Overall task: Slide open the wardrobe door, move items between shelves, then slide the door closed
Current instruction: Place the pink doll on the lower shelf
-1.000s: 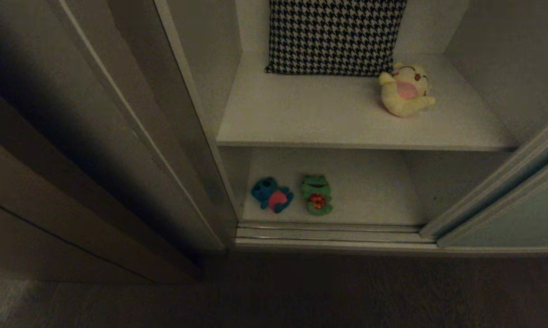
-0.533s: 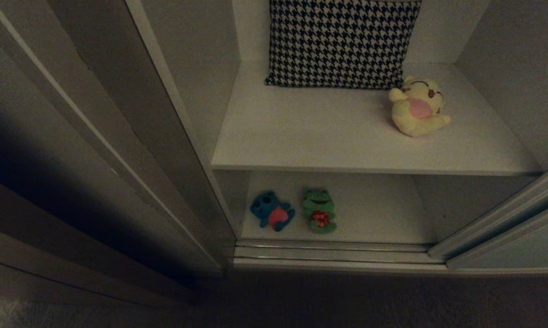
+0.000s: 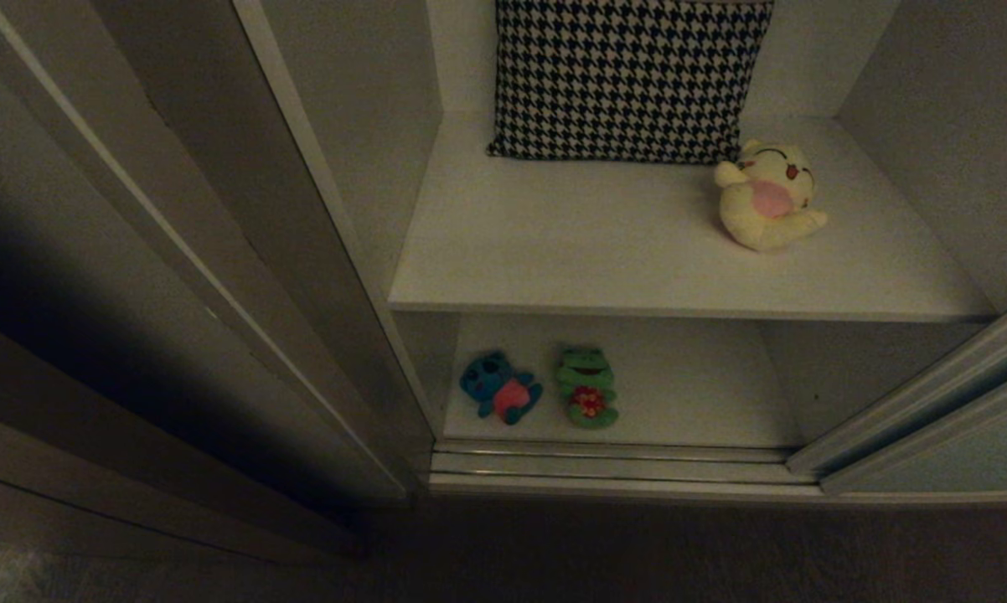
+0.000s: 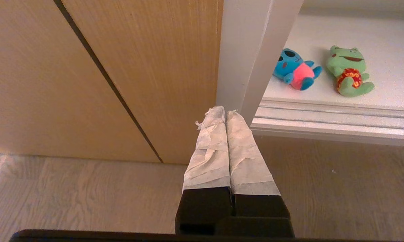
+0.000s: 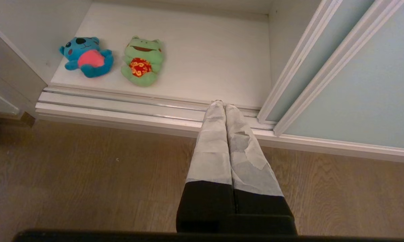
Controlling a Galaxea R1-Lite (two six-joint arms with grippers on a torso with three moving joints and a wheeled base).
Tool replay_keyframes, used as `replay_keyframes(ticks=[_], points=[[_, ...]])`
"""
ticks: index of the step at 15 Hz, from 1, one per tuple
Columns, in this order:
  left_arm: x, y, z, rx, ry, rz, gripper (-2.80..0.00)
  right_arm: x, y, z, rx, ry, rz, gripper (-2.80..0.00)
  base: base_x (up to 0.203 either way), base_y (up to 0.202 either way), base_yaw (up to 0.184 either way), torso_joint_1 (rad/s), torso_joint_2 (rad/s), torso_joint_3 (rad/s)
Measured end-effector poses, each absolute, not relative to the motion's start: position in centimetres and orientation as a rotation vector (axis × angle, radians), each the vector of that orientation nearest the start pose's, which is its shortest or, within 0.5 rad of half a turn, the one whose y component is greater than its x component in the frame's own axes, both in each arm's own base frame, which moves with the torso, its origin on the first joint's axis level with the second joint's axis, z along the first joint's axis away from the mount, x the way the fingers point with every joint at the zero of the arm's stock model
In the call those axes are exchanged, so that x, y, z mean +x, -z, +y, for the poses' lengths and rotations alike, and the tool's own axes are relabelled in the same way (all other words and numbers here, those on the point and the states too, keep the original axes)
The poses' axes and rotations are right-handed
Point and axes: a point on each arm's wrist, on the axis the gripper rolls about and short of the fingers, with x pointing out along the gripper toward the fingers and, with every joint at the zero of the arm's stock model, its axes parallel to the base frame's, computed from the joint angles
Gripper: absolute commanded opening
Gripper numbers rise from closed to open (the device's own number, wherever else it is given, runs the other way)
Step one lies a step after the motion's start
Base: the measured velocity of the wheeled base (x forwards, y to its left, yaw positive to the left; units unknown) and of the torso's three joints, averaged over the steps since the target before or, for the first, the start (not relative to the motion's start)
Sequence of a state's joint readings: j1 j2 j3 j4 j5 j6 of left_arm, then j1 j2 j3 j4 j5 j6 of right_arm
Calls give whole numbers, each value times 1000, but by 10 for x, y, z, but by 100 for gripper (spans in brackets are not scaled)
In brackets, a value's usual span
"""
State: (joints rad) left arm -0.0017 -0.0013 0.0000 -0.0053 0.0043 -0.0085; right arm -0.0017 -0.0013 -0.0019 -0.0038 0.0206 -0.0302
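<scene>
You're seeing fuzzy blue plush toy (image 3: 498, 389) and green frog plush (image 3: 587, 399) lying on flat white lower shelf (image 3: 704, 402); yellow plush (image 3: 769, 197) sitting on upper shelf (image 3: 570, 243); pale grey-green sliding door (image 5: 366, 84) standing open; tape-wrapped left end effector (image 4: 225, 112) and right end effector (image 5: 221, 105) both staying closed, empty.

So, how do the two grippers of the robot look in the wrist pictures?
Both look alike. The left gripper has two long tapering fingers wrapped in wrinkled whitish tape, set on a black base. The right gripper has the same shape and black base, but its greyish-white tape is torn and peeling on one finger. No cables or markings show.
</scene>
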Motion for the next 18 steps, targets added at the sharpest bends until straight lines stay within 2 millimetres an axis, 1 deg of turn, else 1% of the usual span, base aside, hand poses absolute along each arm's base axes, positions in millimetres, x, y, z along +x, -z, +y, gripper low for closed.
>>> replay_keyframes(ticks=[1, 3, 4, 7, 8, 10, 11, 13, 15, 18], points=[[-23, -76, 0, -9, -3, -7, -280, -23, -77, 0, -33, -17, -6, -280, 0, 0, 0, 0, 0, 0], [-23, -76, 0, -9, -3, -7, -280, -27, -86, 0, -33, -5, -16, -280, 0, 0, 0, 0, 0, 0], [-23, -76, 0, -9, -3, -7, -280, -32, -99, 0, -33, 1, -42, -280, 0, 0, 0, 0, 0, 0], [-23, -76, 0, -9, -3, -7, -280, -54, -147, 0, -32, 9, -61, -280, 0, 0, 0, 0, 0, 0], [-23, -76, 0, -9, -2, -7, -280, -57, -162, 0, -32, 9, -26, -280, 0, 0, 0, 0, 0, 0], [-23, -76, 0, -9, -2, -7, -280, -56, -194, 0, -33, 3, 23, -280, 0, 0, 0, 0, 0, 0], [-23, -76, 0, -9, -3, -7, -280, -51, -212, 0, -32, -4, 39, -280, 0, 0, 0, 0, 0, 0], [-23, -76, 0, -9, -2, -7, -280, -31, -243, 1, -13, -19, 56, -280, 0, 0, 0, 0, 0, 0], [-23, -76, 0, -9, -2, -7, -280, 3, -273, 1, 30, -23, 55, -280, 0, 0, 0, 0, 0, 0], [-23, -76, 0, -9, -3, -7, -280, 65, -305, 0, 93, -17, 49, -280, 0, 0, 0, 0, 0, 0]])
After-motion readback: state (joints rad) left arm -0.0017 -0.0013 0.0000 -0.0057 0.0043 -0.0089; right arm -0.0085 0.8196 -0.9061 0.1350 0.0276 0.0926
